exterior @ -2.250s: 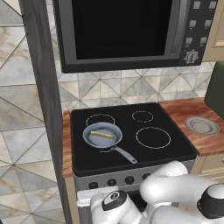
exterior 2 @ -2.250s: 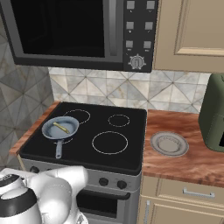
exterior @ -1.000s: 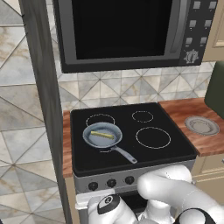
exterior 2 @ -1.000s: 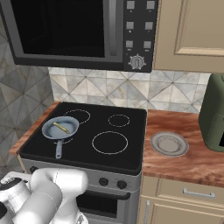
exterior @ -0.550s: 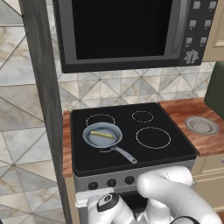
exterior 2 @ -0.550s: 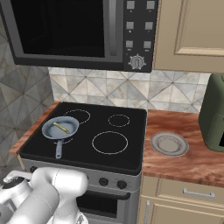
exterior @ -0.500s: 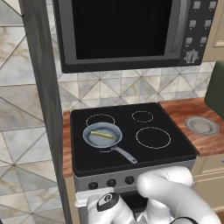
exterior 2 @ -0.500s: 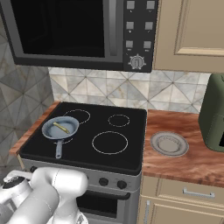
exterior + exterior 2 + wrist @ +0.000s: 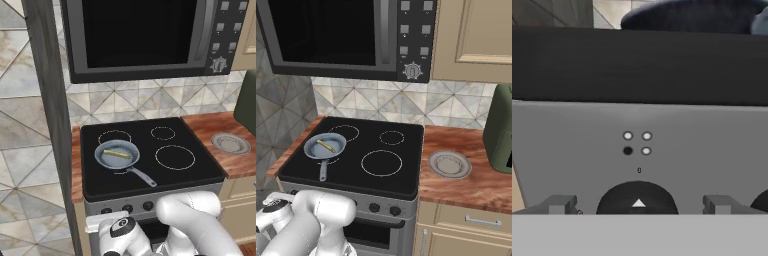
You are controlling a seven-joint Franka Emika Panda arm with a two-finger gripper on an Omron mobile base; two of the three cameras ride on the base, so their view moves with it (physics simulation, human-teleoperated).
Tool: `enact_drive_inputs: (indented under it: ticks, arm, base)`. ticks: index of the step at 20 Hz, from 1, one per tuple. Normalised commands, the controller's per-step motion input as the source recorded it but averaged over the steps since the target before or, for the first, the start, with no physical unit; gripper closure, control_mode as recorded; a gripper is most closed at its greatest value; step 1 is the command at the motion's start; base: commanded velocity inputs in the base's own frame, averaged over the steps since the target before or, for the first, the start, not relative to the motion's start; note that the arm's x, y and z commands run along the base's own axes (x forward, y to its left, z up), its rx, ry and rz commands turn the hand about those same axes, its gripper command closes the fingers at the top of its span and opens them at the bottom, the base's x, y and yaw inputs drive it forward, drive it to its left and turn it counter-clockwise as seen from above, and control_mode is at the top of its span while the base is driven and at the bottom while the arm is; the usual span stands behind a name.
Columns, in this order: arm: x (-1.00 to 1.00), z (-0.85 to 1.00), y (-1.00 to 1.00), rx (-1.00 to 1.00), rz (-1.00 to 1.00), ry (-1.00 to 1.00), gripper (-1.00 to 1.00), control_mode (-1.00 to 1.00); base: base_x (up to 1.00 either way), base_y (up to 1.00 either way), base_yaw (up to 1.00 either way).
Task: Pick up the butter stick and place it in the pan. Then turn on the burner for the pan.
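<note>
End effector (image 9: 639, 210) held spread at the stove's front-left knob (image 9: 637, 199).
Butter stick (image 9: 117, 154) is seen lying in the pan (image 9: 111, 159) (far-left burner (image 9: 115, 136) beside); the stiff knob should be gripped across its rim.

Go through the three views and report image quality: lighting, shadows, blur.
Left base view: even, flat light, butter stick sharp in the pan. Right base view: equally crisp, faint shadows. Hand view: sharp and clear, knob between the fingertips crisp-edged.
</note>
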Motion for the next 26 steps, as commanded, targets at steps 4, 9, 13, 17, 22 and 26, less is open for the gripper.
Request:
enact_drive_inputs:
  ticks: [4, 9, 13, 17, 22, 26]
  arm:
    - [0.14, -0.14, 0.03, 0.00, 0.00, 0.00, -1.00, -1.00]
    - [0.14, -0.16, 0.08, 0.00, 0.00, 0.00, 1.00, -1.00]
    - [0.16, -0.18, 0.12, 0.00, 0.00, 0.00, 1.00, -1.00]
    - [0.11, -0.06, 0.05, 0.00, 0.00, 0.04, 1.00, -1.00]
    - [0.01, -0.05, 0.00, -0.02, 0.00, 0.03, 1.00, -1.00]
    - [0.00, -0.09, 0.00, -0.04, 0.00, 0.02, 1.00, -1.00]
  base:
    - [0.00, 0.00, 0.00]
    - [0.00, 0.00, 0.00]
    - [0.00, 0.00, 0.00]
    - [0.00, 0.00, 0.00]
    - [0.00, 0.00, 0.00]
    - [0.00, 0.00, 0.00]
